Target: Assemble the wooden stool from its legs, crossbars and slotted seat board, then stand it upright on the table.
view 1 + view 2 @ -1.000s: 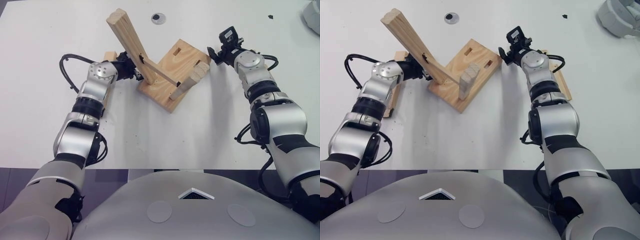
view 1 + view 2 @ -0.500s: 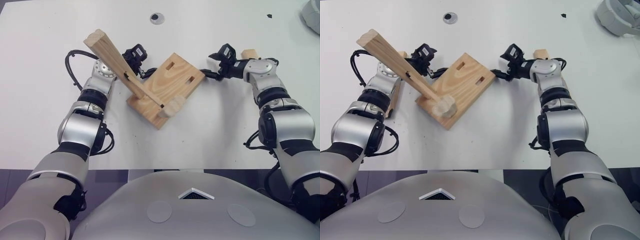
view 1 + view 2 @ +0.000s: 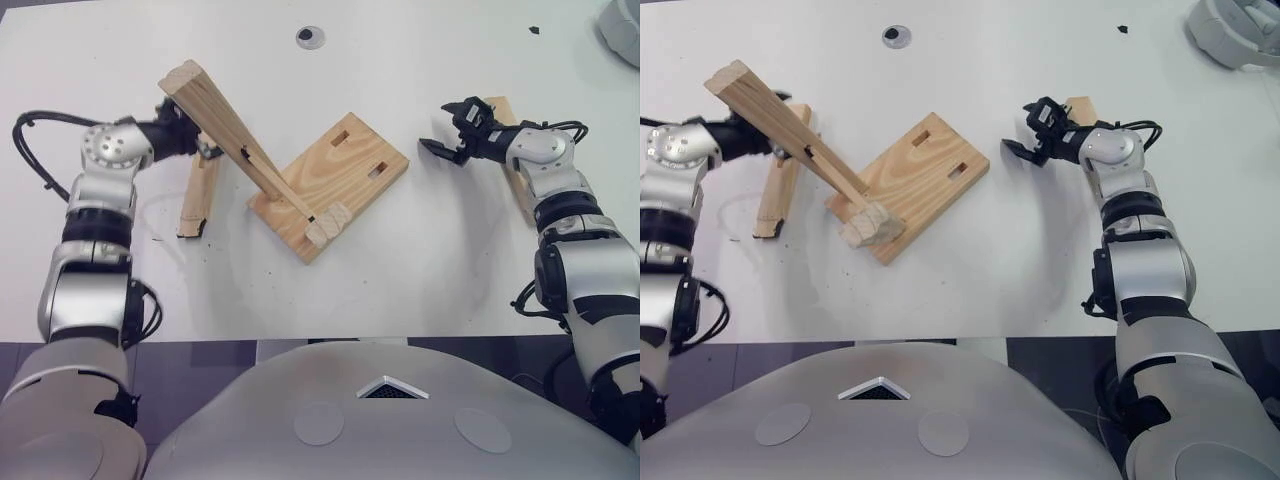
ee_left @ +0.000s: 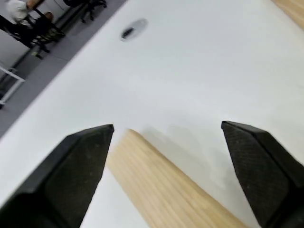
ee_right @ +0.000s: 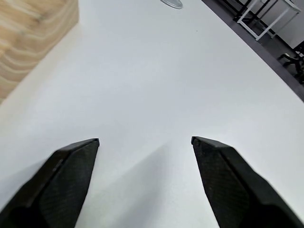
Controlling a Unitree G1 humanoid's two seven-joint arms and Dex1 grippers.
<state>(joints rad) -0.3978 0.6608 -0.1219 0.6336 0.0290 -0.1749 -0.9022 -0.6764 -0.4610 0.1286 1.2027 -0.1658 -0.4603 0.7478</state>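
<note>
Seat board (image 3: 345, 170) flat on surface (image 3: 400, 280), 2 slots showing. 2 legs, joined by a crossbar, stand up from board; whether seated, cannot tell. Loose piece (image 3: 195, 200) lies below left gripper (image 4: 167, 126), jaws wide, empty. Right gripper (image 5: 145, 139) near board corner, apart, jaws wide, empty. Another piece (image 3: 1078, 105) lies under right arm. Judgement: early; most joining and upending left.

Seat board (image 3: 335, 180) pale tan, wavy grain. Legs (image 3: 225, 120) same pale wood. Tabletop (image 3: 420, 250) white. Right gripper (image 5: 145, 139) black, crosshatch texture. Disc (image 3: 311, 37) dark grey.
</note>
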